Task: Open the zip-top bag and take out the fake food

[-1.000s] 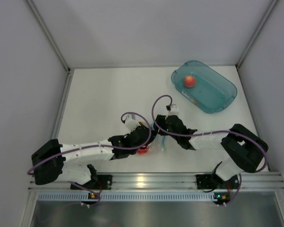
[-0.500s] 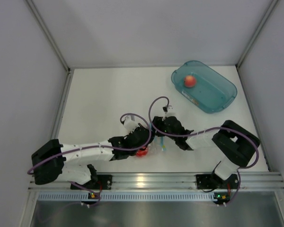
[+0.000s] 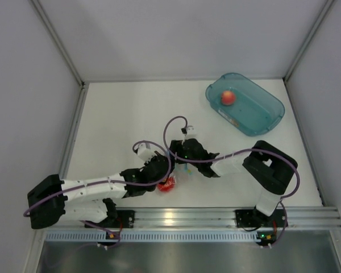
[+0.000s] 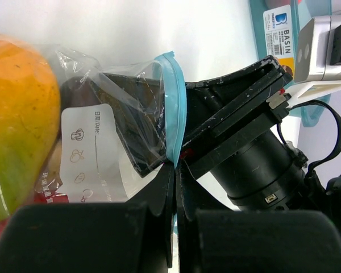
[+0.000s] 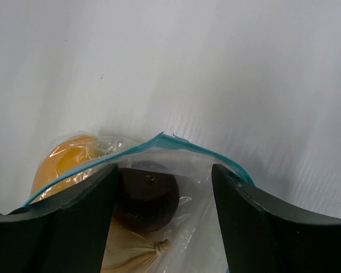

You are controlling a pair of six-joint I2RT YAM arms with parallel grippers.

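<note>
The zip-top bag (image 4: pixel 111 133) lies on the white table, clear and crinkly, its teal zip strip (image 4: pixel 175 114) running up from my left gripper (image 4: pixel 175 170), which is shut on that strip. In the top view the bag (image 3: pixel 179 175) sits between both grippers near the front edge. My right gripper (image 5: pixel 163 170) is open, its fingers (image 5: pixel 85 216) pushed into the bag's mouth. Between them lies a dark brown piece of fake food (image 5: pixel 148 196), with a beige tied piece (image 5: pixel 128 253) below it. A yellow-orange mango (image 4: pixel 17 114) fills the bag's far side. Something red (image 3: pixel 167 183) shows at the bag's bottom.
A teal translucent tub (image 3: pixel 261 116) stands at the back right with a red-orange ball (image 3: pixel 228 97) in it. White walls close in the table on the left, back and right. The aluminium rail with both arm bases (image 3: pixel 176 217) runs along the front.
Both arms have shifted left and a little toward the front, taking the bag with them. The right gripper has gone deeper into the bag's mouth.
</note>
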